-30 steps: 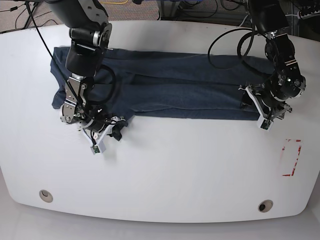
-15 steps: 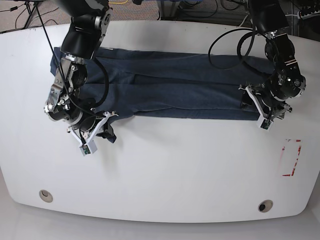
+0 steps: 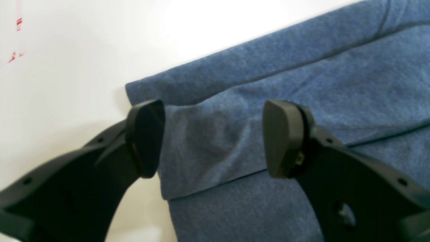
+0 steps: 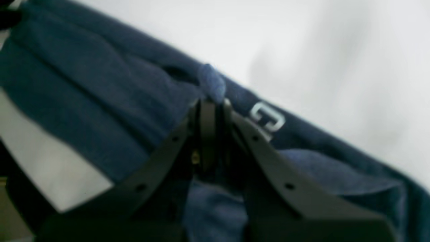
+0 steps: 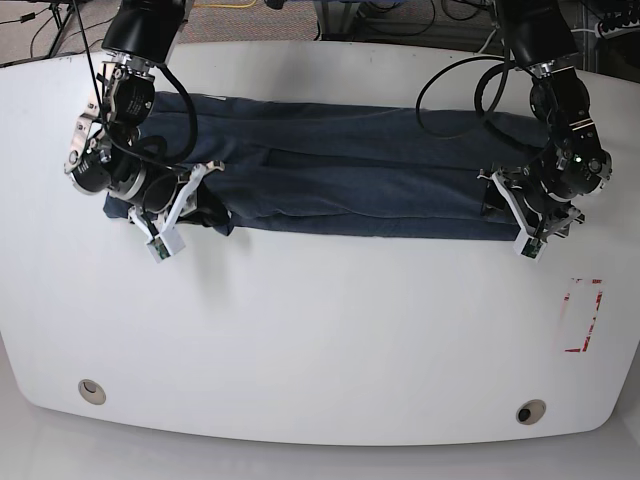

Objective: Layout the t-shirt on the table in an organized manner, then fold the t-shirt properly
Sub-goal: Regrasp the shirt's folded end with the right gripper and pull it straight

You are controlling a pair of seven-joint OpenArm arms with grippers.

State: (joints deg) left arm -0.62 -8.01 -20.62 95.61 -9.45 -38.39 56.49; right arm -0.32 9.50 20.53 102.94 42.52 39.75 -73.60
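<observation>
Base view, near edge of the table (image 5: pixel 320 340): two round metal grommets (image 5: pixel 92 391) set close to the front corners, and a red-outlined rectangle (image 5: pixel 583 316) toward the near corner on the left arm's side.

Mid-table: the t-shirt (image 5: pixel 360 180) lies as a long dark-blue band running across the table's width, folded lengthwise, flat except at its ends.

Left gripper (image 5: pixel 528 222) sits at the band's end on the left arm's side, at the near hem. The left wrist view gives what the base view cannot: the fingers stand wide apart, one pad (image 3: pixel 145 137) at the cloth's corner edge over bare table, the other over the fabric, nothing clamped between them. A stitched hem and layered fold edges show there.

Right gripper (image 5: pixel 183 198) is at the opposite end. Its wrist view, blurred, shows the fingers pressed together on a pinch of fabric, with white printed lettering (image 4: pixel 267 118) just beside the tips; the base view shows no lettering.

Beyond the far edge: cables and floor.
</observation>
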